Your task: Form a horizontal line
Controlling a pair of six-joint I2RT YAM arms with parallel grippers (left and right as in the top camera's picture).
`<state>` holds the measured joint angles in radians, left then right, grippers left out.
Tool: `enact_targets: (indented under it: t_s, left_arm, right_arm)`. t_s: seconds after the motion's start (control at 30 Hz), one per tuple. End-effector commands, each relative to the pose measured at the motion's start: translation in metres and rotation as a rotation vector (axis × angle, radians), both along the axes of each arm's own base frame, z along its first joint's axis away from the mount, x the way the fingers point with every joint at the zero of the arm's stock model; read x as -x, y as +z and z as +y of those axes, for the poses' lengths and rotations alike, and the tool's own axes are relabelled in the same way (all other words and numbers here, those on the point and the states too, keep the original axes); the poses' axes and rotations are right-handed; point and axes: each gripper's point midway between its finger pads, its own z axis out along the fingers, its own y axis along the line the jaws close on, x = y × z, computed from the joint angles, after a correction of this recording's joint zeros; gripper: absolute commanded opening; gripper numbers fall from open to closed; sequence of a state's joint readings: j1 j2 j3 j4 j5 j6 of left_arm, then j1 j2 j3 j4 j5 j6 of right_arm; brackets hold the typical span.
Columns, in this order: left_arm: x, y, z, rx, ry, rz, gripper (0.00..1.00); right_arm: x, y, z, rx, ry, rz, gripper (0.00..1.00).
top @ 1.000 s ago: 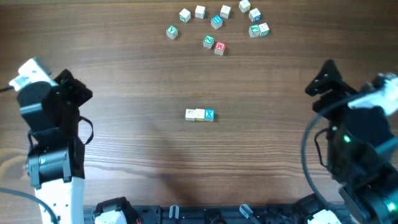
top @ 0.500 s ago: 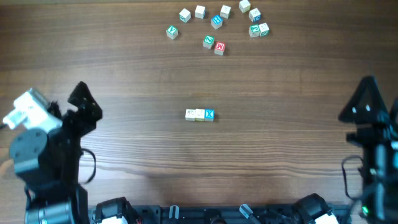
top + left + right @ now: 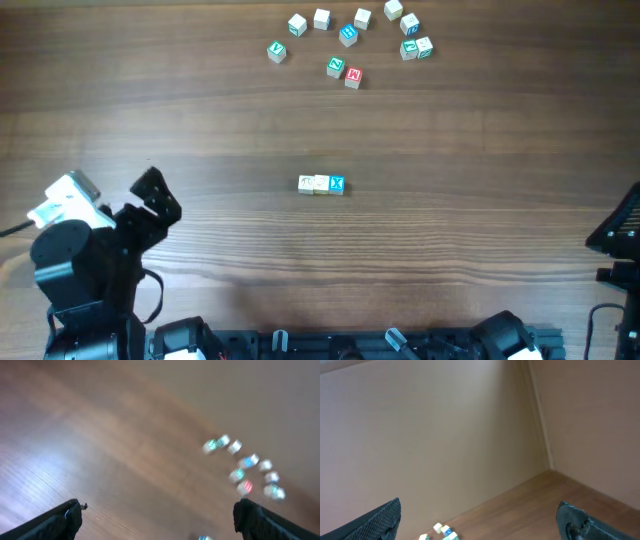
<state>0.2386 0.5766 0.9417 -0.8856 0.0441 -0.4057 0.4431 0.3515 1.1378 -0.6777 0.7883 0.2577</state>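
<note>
**Three-cube row at mid-table, both arms drawn back**

The wood-grain table (image 3: 480, 130) fills the overhead view. The right wrist view shows plain beige walls (image 3: 430, 430) meeting in a corner behind it. Compared with one second ago, both arms have withdrawn toward the near edge. The left gripper (image 3: 156, 198) now sits at the near left, and the right gripper (image 3: 622, 228) is almost out of frame at the near right. Each wrist view shows its fingers spread wide, holding nothing. A loose group of lettered cubes (image 3: 348, 36) lies unchanged at the far edge, blurred in the left wrist view. The horizontal line (image 3: 321, 184) rests unmoved at mid-table, well apart from both grippers. It is three touching cubes with the long axis running left to right, the blue X cube (image 3: 336, 184) at its right end.
</note>
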Motion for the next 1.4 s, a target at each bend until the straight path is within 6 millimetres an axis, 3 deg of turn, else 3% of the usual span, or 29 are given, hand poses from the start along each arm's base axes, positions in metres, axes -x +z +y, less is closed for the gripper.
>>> enact_targets:
  t_s: [0.0,0.1,0.2,0.3,0.43,0.57,0.8,0.87,0.93,1.0,1.07,1.13,1.23,1.37]
  left_arm:
    - [0.009,-0.014,-0.003,0.022,-0.005,0.068,1.0]
    - [0.023,-0.032,-0.006,0.044,-0.005,0.157,1.0]
    - [0.033,-0.045,-0.009,0.061,-0.004,0.225,1.0]
    - [0.037,-0.049,-0.01,0.067,-0.004,0.247,1.0]
    - [0.037,-0.049,-0.01,0.067,-0.004,0.247,1.0]
    - [0.037,-0.049,-0.01,0.067,-0.004,0.247,1.0]
    - [0.037,-0.049,-0.01,0.067,-0.004,0.247,1.0]
    - [0.037,-0.049,-0.01,0.067,-0.004,0.247,1.0]
    - [0.037,-0.049,-0.01,0.067,-0.004,0.247,1.0]
    - [0.037,-0.049,-0.01,0.067,-0.005,0.248,1.0]
    - [0.037,-0.049,-0.01,0.067,-0.004,0.247,1.0]
    - [0.037,-0.049,-0.01,0.067,-0.004,0.247,1.0]
    - [0.037,-0.049,-0.01,0.067,-0.004,0.247,1.0]
    - [0.037,-0.049,-0.01,0.067,-0.004,0.247,1.0]
  right_arm:
    - [0.008,0.001,-0.009,0.008,-0.043,-0.001,1.0]
    - [0.006,-0.016,-0.009,0.05,-0.042,0.081,1.0]
    - [0.008,-0.046,-0.009,0.121,-0.042,0.222,1.0]
    - [0.014,-0.08,-0.012,0.202,-0.04,0.385,1.0]
    - [0.023,-0.104,-0.016,0.263,-0.039,0.505,1.0]
    - [0.031,-0.109,-0.024,0.254,-0.085,0.518,1.0]
    - [0.065,-0.116,-0.046,0.29,-0.281,0.584,1.0]
    - [0.075,-0.121,-0.049,0.278,-0.311,0.564,1.0]
    - [0.076,-0.111,-0.047,0.238,-0.322,0.441,1.0]
    - [0.062,-0.091,-0.033,0.236,-0.262,0.268,1.0]
    - [0.034,-0.063,-0.002,0.367,-0.123,0.077,1.0]
    - [0.009,-0.054,0.016,0.42,-0.052,-0.06,1.0]
    - [-0.024,-0.069,0.025,0.351,0.016,-0.168,1.0]
    - [-0.058,-0.111,0.026,0.228,0.079,-0.22,1.0]
